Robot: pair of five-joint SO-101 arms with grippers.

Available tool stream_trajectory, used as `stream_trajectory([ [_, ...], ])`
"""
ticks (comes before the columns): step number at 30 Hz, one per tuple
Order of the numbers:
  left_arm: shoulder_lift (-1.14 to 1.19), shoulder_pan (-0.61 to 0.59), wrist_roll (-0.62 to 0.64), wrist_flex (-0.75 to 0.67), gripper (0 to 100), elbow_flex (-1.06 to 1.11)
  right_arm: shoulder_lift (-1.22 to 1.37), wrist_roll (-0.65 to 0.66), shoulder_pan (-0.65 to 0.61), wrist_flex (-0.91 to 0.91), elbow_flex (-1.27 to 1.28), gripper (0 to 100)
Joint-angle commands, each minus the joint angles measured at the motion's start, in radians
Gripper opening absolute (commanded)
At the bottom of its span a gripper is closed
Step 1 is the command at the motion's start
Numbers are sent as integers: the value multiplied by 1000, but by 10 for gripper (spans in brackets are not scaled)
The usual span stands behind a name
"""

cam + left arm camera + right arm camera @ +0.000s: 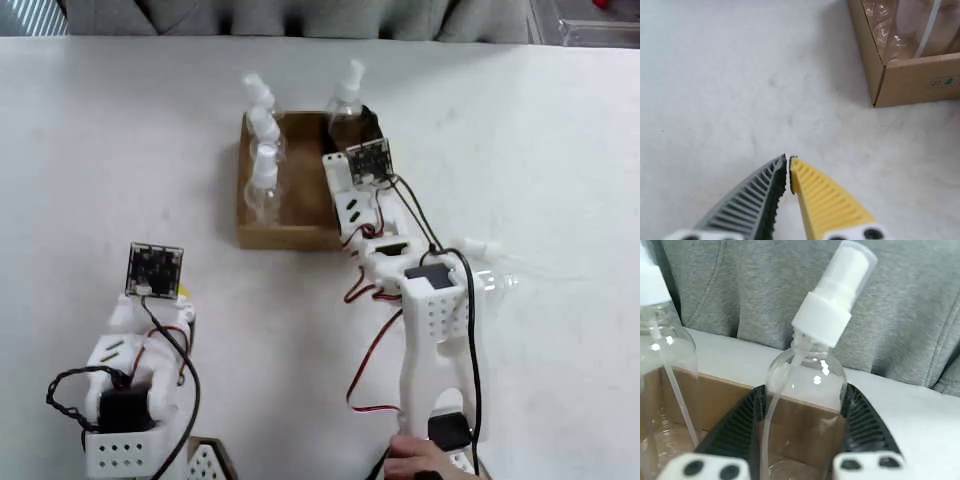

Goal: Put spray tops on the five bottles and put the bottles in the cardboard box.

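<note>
The cardboard box (300,237) stands mid-table. Three clear bottles with white spray tops (263,170) stand in a row along one side of it. A fourth bottle (807,375) with its spray top (832,295) on stands upright in the box's far corner (347,100), and my right gripper (805,390) is shut on it, one black finger on each side. Another clear bottle (492,277) lies on the table beside the right arm, partly hidden by it. My left gripper (788,161) is shut on nothing, low over the table in front of the box (905,80).
Red and black cables (375,340) trail along the right arm. Grey fabric (920,315) hangs behind the table's far edge. Open white table lies left of the box and far right.
</note>
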Motion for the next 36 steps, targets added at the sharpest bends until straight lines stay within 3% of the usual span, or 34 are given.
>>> stream_trajectory([
  [1,-8,8,-8,6,23,-3,-13,9,4,-19,-17,17],
  [12,-8,7,-8,6,23,-3,-68,9,-5,-19,29,31],
  [19,-8,7,-8,6,23,-3,-76,11,-19,-19,61,196],
  [26,-8,7,-8,6,23,-3,-77,12,-19,-19,61,206],
  [31,-8,7,-8,6,23,-3,-77,15,-21,-19,63,291],
  [36,-8,7,-8,6,23,-3,-79,15,-22,-19,71,298],
])
